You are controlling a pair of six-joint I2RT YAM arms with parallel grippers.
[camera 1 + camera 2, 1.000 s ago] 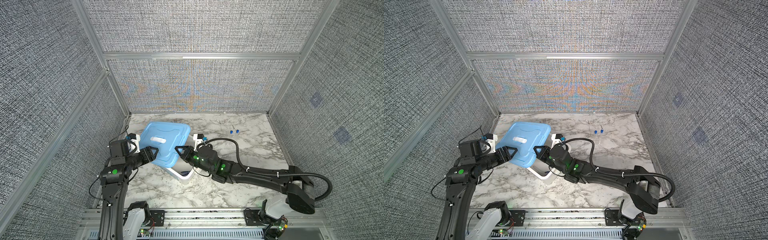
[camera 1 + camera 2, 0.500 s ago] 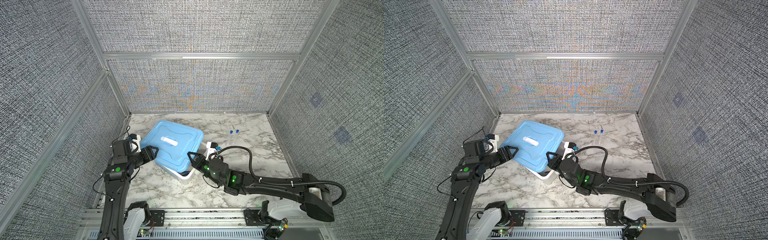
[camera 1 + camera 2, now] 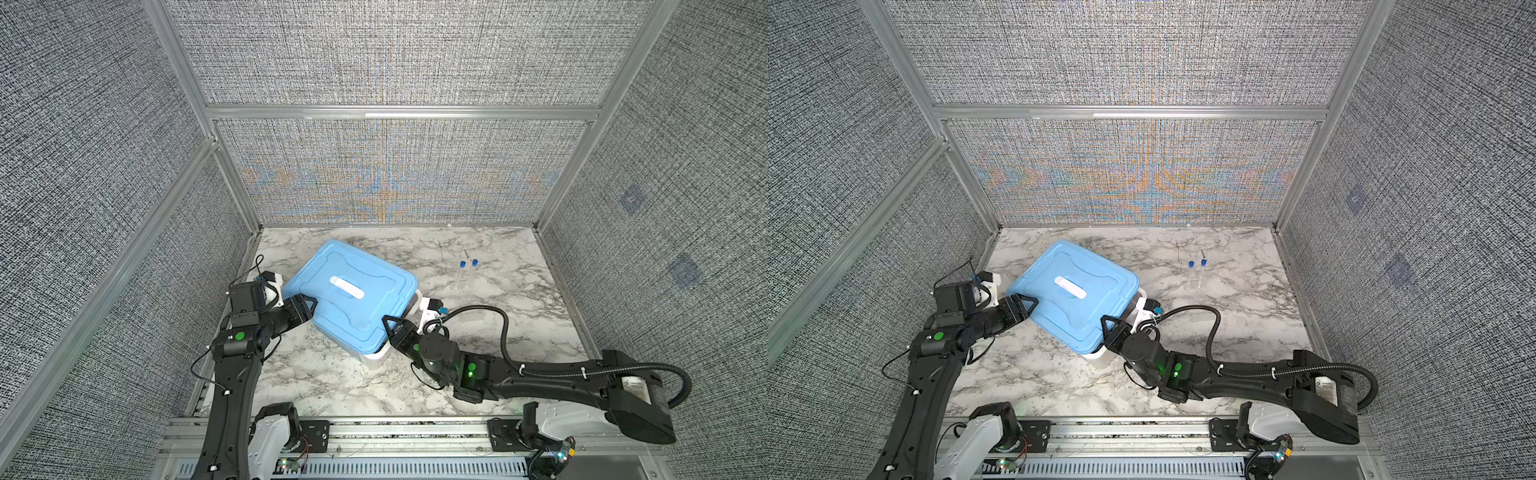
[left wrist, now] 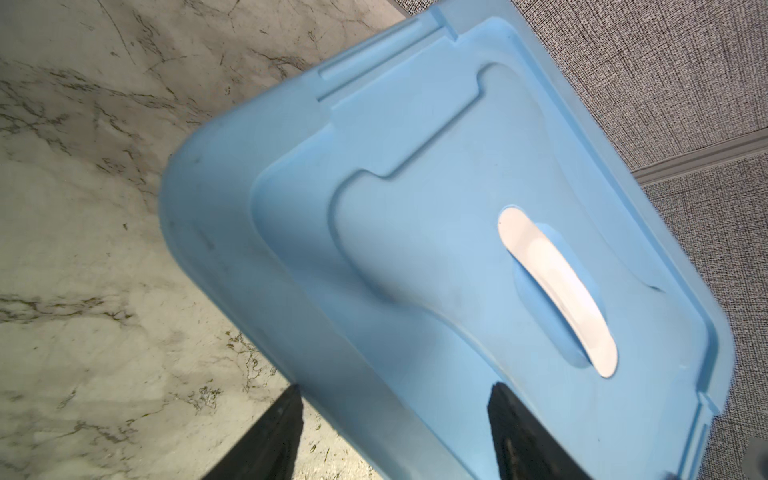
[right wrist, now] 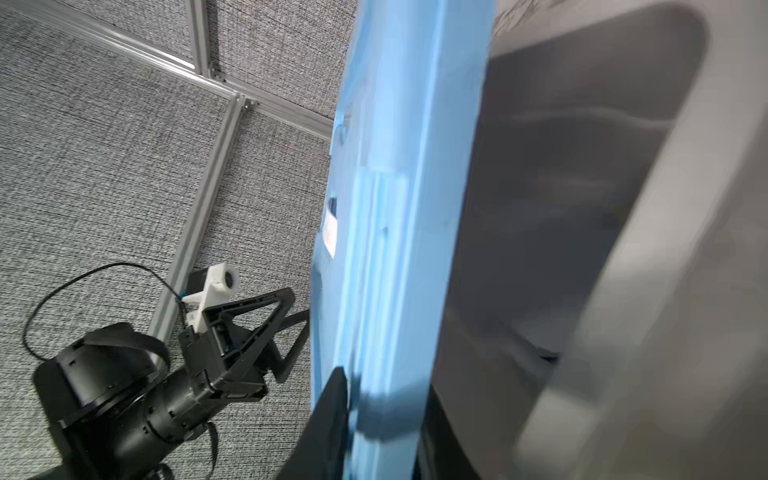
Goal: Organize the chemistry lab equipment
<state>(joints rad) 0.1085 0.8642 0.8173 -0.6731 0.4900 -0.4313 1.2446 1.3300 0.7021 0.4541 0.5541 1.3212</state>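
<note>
A flat blue lid (image 3: 365, 316) (image 3: 1075, 307) with a white handle lies tilted over the white tub (image 3: 376, 355) (image 3: 1096, 358), hiding what is inside. My left gripper (image 3: 311, 306) (image 3: 1030, 305) is part open around the lid's left edge; in the left wrist view its fingers (image 4: 392, 388) sit one under the rim and one on top of the lid (image 4: 415, 249). My right gripper (image 3: 388, 328) (image 3: 1106, 326) clamps the front right rim (image 5: 382, 382), with the tub's wall (image 5: 623, 291) beside it. Two clear tubes with blue caps (image 3: 461, 270) (image 3: 1190, 274) lie at the back right.
Grey fabric walls with aluminium posts close in the marble table on three sides. The right arm's black cable (image 3: 505, 328) loops over the table to the right of the tub. My left gripper (image 5: 257, 332) also shows in the right wrist view.
My right gripper has carried the blue lid to the right and toward the front, and it now sits lower over the tub. The right arm has pulled back toward the front edge.
</note>
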